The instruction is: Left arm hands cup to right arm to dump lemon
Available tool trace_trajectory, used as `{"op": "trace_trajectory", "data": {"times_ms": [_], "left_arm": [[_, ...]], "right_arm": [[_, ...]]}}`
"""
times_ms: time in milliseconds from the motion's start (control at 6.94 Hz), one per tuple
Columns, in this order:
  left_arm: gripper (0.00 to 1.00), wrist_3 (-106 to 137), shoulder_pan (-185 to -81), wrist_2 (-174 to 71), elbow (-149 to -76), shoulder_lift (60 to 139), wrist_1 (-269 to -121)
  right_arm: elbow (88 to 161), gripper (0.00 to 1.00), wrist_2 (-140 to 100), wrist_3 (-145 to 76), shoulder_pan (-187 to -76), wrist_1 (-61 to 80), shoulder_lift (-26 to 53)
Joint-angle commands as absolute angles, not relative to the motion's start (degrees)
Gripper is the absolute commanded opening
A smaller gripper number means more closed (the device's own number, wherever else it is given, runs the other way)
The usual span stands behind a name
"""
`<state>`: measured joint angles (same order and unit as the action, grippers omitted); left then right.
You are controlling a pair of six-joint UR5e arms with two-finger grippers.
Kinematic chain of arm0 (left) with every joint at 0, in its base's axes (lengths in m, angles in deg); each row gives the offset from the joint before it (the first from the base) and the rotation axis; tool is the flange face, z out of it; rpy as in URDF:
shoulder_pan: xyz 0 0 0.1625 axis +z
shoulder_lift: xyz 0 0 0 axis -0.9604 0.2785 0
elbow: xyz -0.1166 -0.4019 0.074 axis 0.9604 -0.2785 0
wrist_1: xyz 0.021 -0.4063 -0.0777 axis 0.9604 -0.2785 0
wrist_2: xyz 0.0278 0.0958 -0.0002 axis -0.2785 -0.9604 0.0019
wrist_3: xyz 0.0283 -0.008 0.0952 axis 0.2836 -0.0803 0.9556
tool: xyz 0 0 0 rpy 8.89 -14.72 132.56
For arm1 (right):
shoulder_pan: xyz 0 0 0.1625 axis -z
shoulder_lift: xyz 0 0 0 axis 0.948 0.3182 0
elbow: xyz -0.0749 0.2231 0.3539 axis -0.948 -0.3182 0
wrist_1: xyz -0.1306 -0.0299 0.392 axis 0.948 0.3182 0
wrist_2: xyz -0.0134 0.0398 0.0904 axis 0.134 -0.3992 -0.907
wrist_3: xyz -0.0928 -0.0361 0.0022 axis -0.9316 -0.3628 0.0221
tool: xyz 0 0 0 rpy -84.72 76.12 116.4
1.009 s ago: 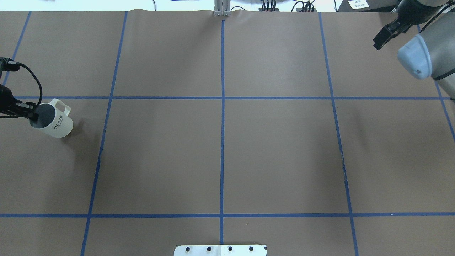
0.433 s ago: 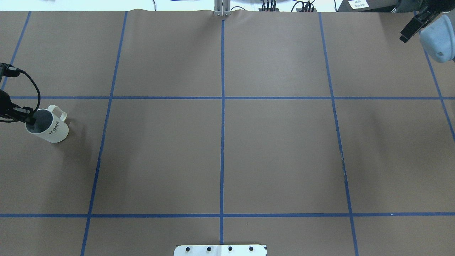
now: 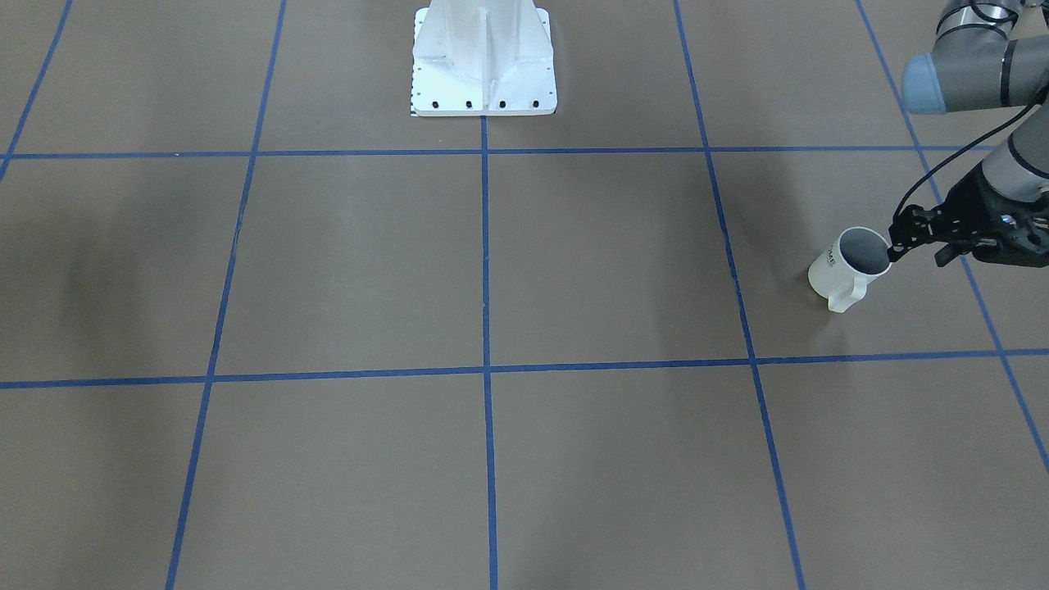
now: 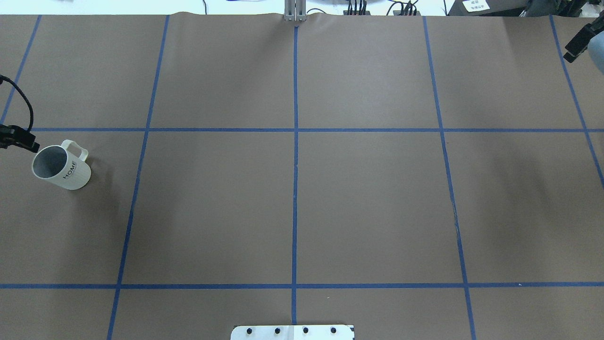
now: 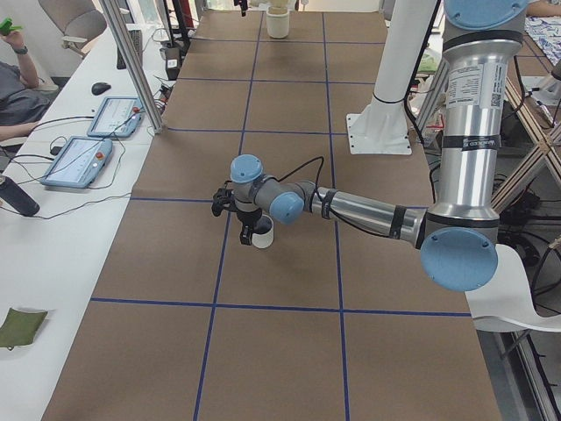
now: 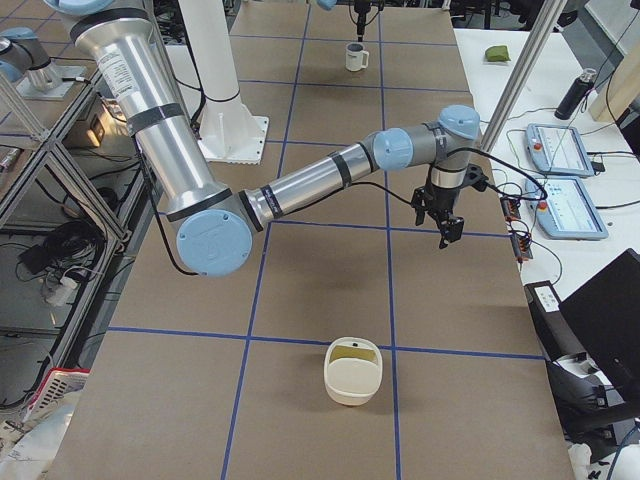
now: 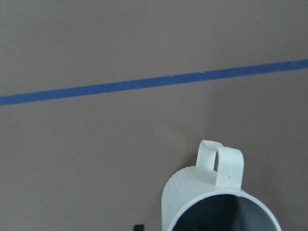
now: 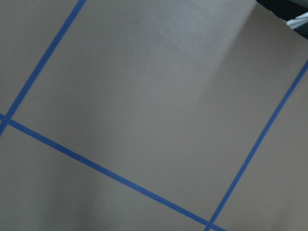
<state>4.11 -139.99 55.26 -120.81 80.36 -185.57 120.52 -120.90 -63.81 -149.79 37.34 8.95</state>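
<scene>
Watching the cup (image 4: 71, 174) standing upright on the counter (image 4: 368, 203), I am seeing the left pincer (image 4: 29, 143) hovering at its rim; it is about half open, and the right pincer (image 4: 573, 47) is fully open.

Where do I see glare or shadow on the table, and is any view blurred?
Overhead: the mug casts a faint soft shadow rightward. Right wrist: pale glare on the table, picture slightly soft. Left wrist: mug cropped at the bottom.

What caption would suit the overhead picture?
White HOME cup stands upright at far left, left gripper beside its rim.
</scene>
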Motion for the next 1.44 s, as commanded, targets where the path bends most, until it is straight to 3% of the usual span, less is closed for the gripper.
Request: {"op": "trace_trajectory", "data": {"times_ms": [0,577,1298], "left_arm": [[1.00,22.3,-147.7,55.3,-120.9,80.1,-176.7],[1.00,45.0,-163.6,55.4,-122.1,74.6,-165.7],[1.00,44.4,-168.1,61.7,-123.8,72.0,-166.6]], "right_arm": [[114.0,1.00,-126.4,-64.1,-154.9,36.7,12.3],[118.0,1.00,-127.0,-70.6,-161.5,33.0,26.0],[119.4,1.00,-126.9,-68.6,-161.5,32.9,30.0]]}}
